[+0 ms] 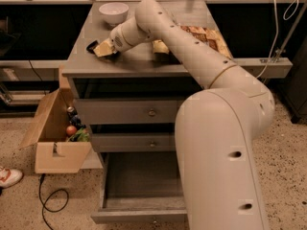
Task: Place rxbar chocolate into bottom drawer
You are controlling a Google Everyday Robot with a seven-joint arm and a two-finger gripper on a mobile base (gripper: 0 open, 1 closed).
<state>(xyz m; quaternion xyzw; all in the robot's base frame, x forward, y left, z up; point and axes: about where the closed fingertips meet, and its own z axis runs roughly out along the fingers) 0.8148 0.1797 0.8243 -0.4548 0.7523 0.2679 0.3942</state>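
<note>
While the pincer (104, 48) sits at the rxbar chocolate (91, 46) on the table (144, 63), make your grip sure.
The dark bar lies at the pincer's tip, near the white bowl (113, 12); you cannot tell whether the pincer has closed on it (the wrist hides the contact). Pinch across its narrow side, lift clear of the table edge, then lower it into the pulled-out bottom drawer (136, 216).

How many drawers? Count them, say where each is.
3, stacked under the countertop: top drawer and middle drawer shut, bottom drawer pulled open. The pincer sits at the countertop's left.
</note>
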